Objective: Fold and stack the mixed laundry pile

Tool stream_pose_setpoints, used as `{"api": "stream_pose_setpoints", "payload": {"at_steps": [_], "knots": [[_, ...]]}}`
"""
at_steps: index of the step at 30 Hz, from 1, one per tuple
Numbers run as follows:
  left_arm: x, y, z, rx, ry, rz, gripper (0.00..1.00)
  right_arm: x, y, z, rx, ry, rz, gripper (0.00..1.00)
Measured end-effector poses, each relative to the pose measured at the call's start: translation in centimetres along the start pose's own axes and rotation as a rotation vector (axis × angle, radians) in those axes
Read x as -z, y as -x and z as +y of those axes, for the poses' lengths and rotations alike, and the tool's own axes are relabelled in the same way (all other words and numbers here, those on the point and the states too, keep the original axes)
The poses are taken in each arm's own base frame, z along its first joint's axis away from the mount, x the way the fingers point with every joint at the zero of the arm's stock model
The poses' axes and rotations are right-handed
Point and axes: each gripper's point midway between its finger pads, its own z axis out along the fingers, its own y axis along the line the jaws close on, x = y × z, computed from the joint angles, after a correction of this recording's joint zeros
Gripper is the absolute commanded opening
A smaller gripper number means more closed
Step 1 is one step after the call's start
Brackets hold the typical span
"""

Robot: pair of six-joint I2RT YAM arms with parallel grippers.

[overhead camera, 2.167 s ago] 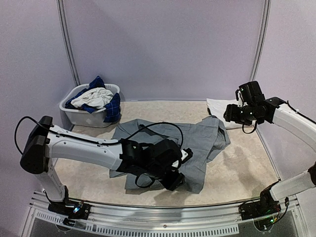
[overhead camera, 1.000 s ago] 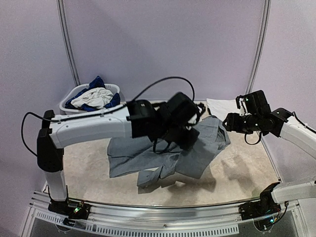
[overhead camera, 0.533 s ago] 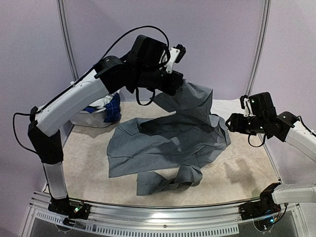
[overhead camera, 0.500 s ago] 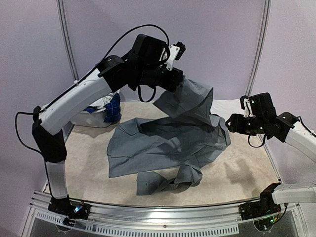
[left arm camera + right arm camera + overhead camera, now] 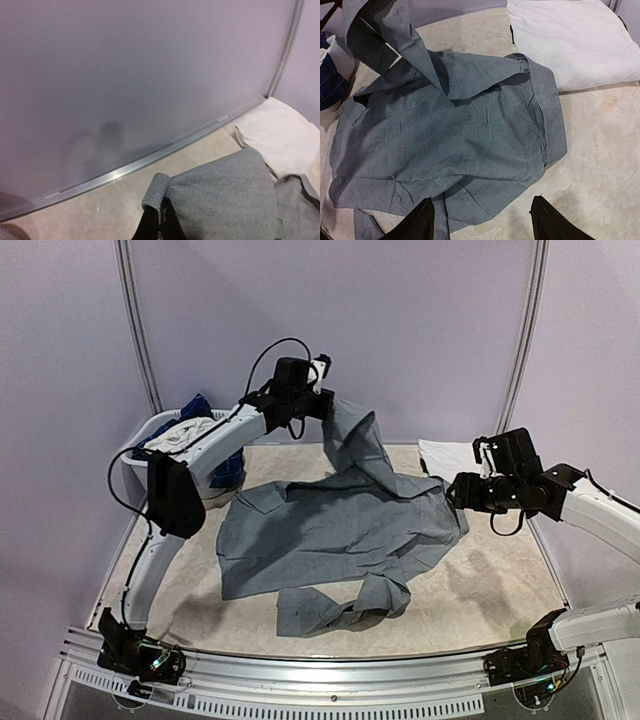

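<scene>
1. Grey shirt (image 5: 330, 535) spread across the middle of the table (image 5: 500, 585), long axis left to right; one sleeve bunched toward the near edge.
2. Left gripper (image 5: 322, 402) clamped on a fold of it, raised over the far edge; cloth drapes down.
3. Right gripper (image 5: 456, 490) jaws apart, empty, above the shirt's right end.
4. Basket (image 5: 140, 468), far-left corner: white and blue plaid pieces (image 5: 190, 435) inside.
5. Folded white piece (image 5: 447, 453), far-right corner.
</scene>
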Motion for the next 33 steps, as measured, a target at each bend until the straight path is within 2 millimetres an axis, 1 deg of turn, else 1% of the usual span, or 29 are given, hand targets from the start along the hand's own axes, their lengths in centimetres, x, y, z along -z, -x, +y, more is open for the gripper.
{"api": "stream_pose_setpoints", "payload": {"at_steps": [2, 3, 4, 6, 7, 8, 9, 11, 13, 17, 20, 22, 24, 27, 28, 29, 30, 31, 33], "knots": [[-1.5, 0.2, 2.6, 0.034, 0.051, -0.055, 0.04, -0.6, 0.0, 0.1, 0.002, -0.006, 0.015, 0.66], [-2.1, 0.5, 4.3, 0.056, 0.088, -0.095, 0.10, -0.7, 0.2, 0.2, 0.002, -0.005, 0.013, 0.66], [-2.4, 0.7, 5.4, 0.070, 0.113, -0.118, 0.29, -1.0, 0.1, 0.3, 0.003, -0.008, 0.019, 0.66], [-2.6, 1.3, 7.8, 0.110, 0.175, -0.174, 0.78, -1.3, 0.3, 0.4, 0.003, -0.009, 0.022, 0.66], [-2.6, 1.8, 8.9, 0.128, 0.201, -0.202, 0.89, -1.4, 0.4, 0.4, 0.003, -0.009, 0.022, 0.66], [-2.5, 2.1, 9.7, 0.146, 0.219, -0.223, 0.96, -1.5, 0.5, 0.5, 0.003, -0.010, 0.023, 0.66], [-2.4, 2.5, 10.4, 0.163, 0.234, -0.242, 0.99, -1.7, 0.6, 0.6, 0.003, -0.010, 0.024, 0.66], [-2.2, 2.7, 11.5, 0.183, 0.254, -0.257, 1.00, -2.0, 0.7, 0.8, 0.004, -0.010, 0.028, 0.66], [-2.1, 2.8, 12.0, 0.199, 0.258, -0.263, 1.00, -2.3, 0.8, 0.8, 0.004, -0.011, 0.034, 0.66], [-1.9, 2.2, 11.5, 0.194, 0.246, -0.214, 1.00, -2.8, 0.6, 1.0, 0.005, -0.009, 0.051, 0.67], [-0.4, 2.6, 10.7, 0.177, 0.241, -0.165, 1.00, -3.3, 0.2, 1.4, 0.007, 0.003, 0.068, 0.67], [1.6, 3.7, 10.0, 0.161, 0.240, -0.130, 0.99, -3.7, -0.3, 1.8, 0.014, 0.011, 0.088, 0.67], [4.3, 5.0, 9.0, 0.150, 0.232, -0.105, 0.98, -4.2, -0.9, 2.1, 0.021, 0.016, 0.107, 0.68], [9.5, 6.1, 7.4, 0.141, 0.225, -0.060, 0.95, -5.1, -1.9, 1.9, 0.017, 0.004, 0.127, 0.67], [11.5, 5.9, 6.8, 0.143, 0.219, -0.042, 0.93, -5.4, -2.4, 1.5, 0.012, -0.009, 0.136, 0.66], [13.4, 5.5, 6.4, 0.149, 0.215, -0.023, 0.91, -5.7, -3.1, 1.1, 0.009, -0.025, 0.147, 0.64], [15.6, 4.4, 5.9, 0.158, 0.208, 0.011, 0.89, -6.0, -3.8, 0.6, 0.003, -0.043, 0.162, 0.63], [17.1, 3.4, 5.6, 0.168, 0.202, 0.034, 0.88, -6.3, -4.5, 0.0, -0.005, -0.062, 0.175, 0.63], [19.8, -0.1, 5.5, 0.190, 0.201, 0.091, 0.85, -6.9, -5.9, -1.0, -0.025, -0.097, 0.198, 0.62]]}}
